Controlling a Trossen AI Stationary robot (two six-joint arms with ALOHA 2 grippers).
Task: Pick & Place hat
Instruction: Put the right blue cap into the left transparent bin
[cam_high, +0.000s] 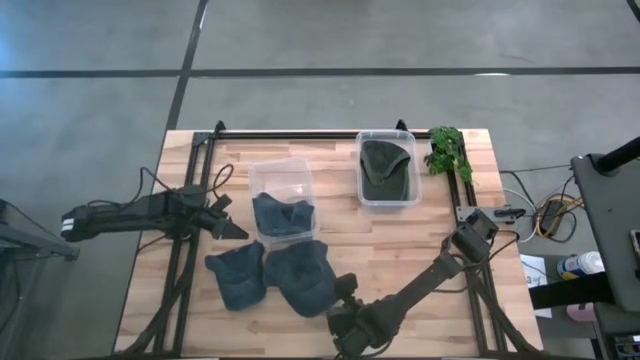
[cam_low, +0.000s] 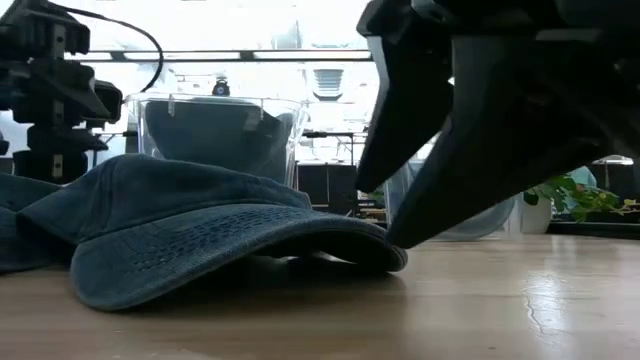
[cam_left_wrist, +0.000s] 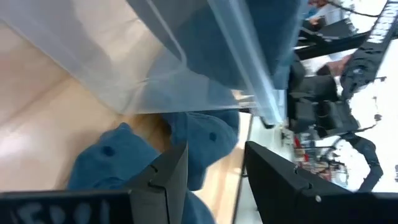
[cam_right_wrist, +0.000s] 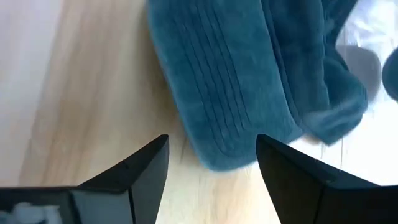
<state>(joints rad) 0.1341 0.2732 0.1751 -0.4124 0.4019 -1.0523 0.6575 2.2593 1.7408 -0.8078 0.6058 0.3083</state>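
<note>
Two blue denim hats lie on the wooden table near its front: one to the left and one to the right. A third blue hat lies in the near part of a clear bin. My right gripper is open and low at the right hat's brim. The brim's free end lies between the two fingers, and no touch shows. It also shows in the low view, just above the brim. My left gripper is open and empty, left of the bin.
A second clear bin at the back right holds a green hat. A green plant stands at the far right corner. Black rails run along the table's left, right and far edges. Bare wood shows at the front right.
</note>
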